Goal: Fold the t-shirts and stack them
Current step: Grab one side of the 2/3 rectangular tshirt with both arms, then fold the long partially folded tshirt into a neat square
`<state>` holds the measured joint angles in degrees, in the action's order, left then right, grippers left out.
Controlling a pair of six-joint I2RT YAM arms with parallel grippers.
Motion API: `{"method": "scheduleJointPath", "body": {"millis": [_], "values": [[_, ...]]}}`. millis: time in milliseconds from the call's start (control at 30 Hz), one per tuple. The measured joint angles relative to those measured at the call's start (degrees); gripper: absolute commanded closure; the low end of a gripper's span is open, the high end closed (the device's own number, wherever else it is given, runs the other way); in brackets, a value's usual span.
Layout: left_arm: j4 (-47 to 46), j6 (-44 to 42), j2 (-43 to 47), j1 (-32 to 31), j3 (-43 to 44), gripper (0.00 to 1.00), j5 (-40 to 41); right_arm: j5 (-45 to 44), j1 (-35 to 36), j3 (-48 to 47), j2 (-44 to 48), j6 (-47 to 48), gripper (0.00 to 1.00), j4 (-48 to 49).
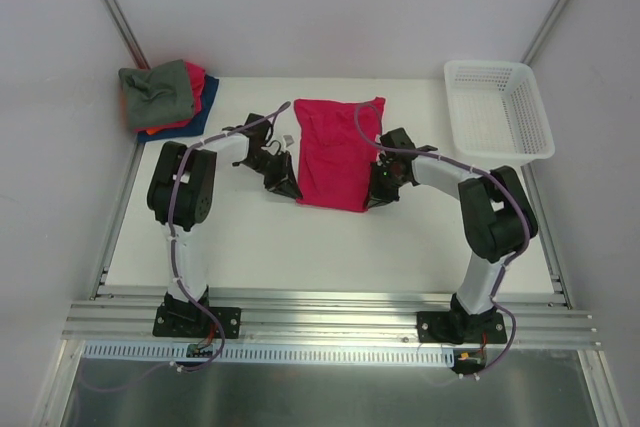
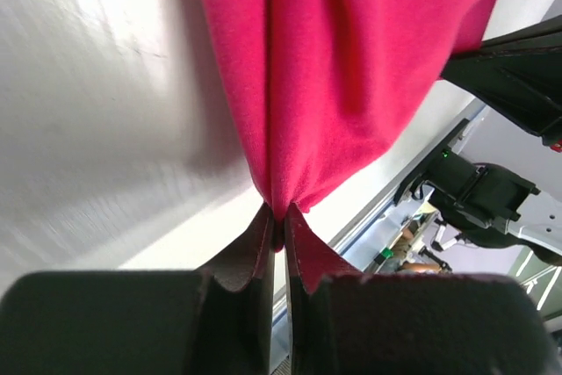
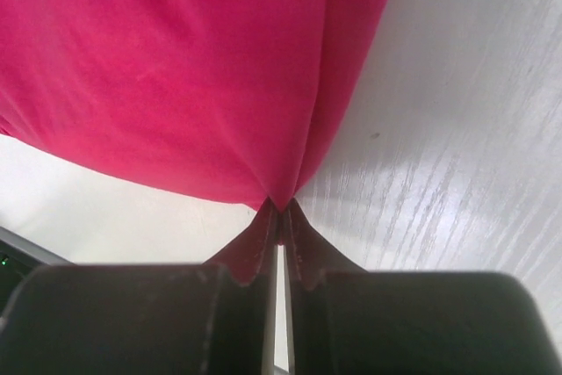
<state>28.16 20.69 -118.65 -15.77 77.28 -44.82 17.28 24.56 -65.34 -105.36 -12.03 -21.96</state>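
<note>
While your left end effector (image 2: 279, 221) and right end effector (image 3: 279, 214) each pinch a near corner of the crimson t-shirt (image 1: 335, 152) on the worktop (image 1: 300, 247), careful: uneven pulling could slip that thin bite.

The left arm (image 1: 182, 197) and right arm (image 1: 495, 217) are built alike: white tubular links joined by bulky matte-black joint housings. A thin grey-purple cable (image 1: 455, 164) runs along each one and loops free near the wrist. Each arm ends below in a flat black base plate (image 1: 196, 322). The left claw (image 2: 277, 217) and right claw (image 3: 279, 210) are black too. Each has a broad, blocky body and two fingers (image 3: 255, 248) that taper to thin, pointed tips, with dull, slightly grainy surfaces.
</note>
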Motion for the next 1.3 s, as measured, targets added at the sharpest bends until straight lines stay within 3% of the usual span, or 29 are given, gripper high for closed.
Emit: {"method": "scheduleJointPath", "body": {"millis": [867, 1300], "values": [[3.4, 1.0, 17.6, 0.1, -0.8, 1.0, -2.9, 3.7, -0.4, -2.4, 18.0, 3.1, 0.99, -7.8], [4.9, -1.1, 16.9, 0.9, 11.8, 1.0, 1.1, 3.2, -1.3, -14.8, 15.4, 4.2, 0.99, -7.2]]}}
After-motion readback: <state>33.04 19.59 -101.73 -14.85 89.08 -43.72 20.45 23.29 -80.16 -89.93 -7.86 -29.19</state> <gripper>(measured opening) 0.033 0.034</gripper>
